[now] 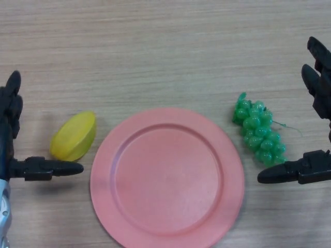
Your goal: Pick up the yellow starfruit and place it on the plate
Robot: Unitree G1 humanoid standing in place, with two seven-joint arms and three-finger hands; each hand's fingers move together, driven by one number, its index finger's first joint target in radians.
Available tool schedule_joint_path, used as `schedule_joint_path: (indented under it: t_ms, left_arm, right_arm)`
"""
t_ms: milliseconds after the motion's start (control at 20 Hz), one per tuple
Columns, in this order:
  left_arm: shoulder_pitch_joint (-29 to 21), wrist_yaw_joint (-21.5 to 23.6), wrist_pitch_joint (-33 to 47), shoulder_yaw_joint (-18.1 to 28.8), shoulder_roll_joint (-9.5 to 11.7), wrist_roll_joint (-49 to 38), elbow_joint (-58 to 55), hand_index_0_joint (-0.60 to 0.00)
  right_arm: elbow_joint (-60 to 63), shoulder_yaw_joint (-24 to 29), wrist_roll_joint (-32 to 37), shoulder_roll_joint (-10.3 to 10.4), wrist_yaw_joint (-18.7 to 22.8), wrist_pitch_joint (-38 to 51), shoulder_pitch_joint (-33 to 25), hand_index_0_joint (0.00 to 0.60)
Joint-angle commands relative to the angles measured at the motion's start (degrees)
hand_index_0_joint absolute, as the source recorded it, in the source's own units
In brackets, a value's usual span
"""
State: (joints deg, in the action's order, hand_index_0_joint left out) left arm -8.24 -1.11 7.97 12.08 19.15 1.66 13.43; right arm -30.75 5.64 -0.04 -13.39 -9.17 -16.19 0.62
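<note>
Black left hand (pixel 15 150): at the left edge of the head view, fingers straight and spread, thumb stretched out toward the middle; it holds nothing.
Thumb of the left hand: its tip lies just below the starfruit's lower edge, close beside it; whether they touch cannot be told.
Starfruit (pixel 74 136): yellow, lying on the table on its side, tilted, between the left hand's fingers and the plate; a narrow strip of bare wood separates it from the plate's left rim.
Plate (pixel 166 176): pink, round, empty, flat on the table in the middle; its lower rim reaches the bottom edge of the view.
Grapes (pixel 258 135): a green bunch lying just beside the plate's upper right rim, a thin stem trailing off to the right.
Right hand (pixel 315 134): black, at the right edge, fingers straight and apart, thumb pointing inward; it grips nothing. The thumb tip sits just below the bunch and near the plate's right rim.
Table (pixel 155 51): pale wood grain; the whole far half above the objects is bare.
Open room: wide above the starfruit and plate, tight between starfruit and plate rim, and tight between the bunch and the right thumb.
</note>
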Motion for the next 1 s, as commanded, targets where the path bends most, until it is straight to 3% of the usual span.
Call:
schedule_joint_path:
  t_ms: [50,400,800,850,1000]
  left_arm:
    - [-3.1,3.5,8.7,0.9,3.4,0.3,0.6,0.0]
    - [-5.7,3.6,13.1,-2.1,2.6,2.3,8.4,0.0]
    - [-5.1,-0.5,13.7,-3.7,1.1,2.4,5.4,0.0]
    - [-5.1,0.1,15.3,-3.6,1.1,2.9,5.5,-0.05]
    - [-4.8,1.1,17.1,-3.9,1.2,5.1,6.4,-0.399]
  right_arm:
    - [-3.3,2.9,1.4,-1.3,0.6,8.9,-1.1,0.0]
    - [-4.2,3.6,1.7,-1.4,0.8,9.0,-0.8,0.0]
    - [-4.3,3.3,2.2,-1.0,0.7,9.4,-0.1,0.0]
    - [-4.4,3.4,2.4,-1.0,0.7,9.3,-0.1,0.0]
    - [-4.5,3.6,2.7,-1.1,0.7,9.0,-0.2,0.0]
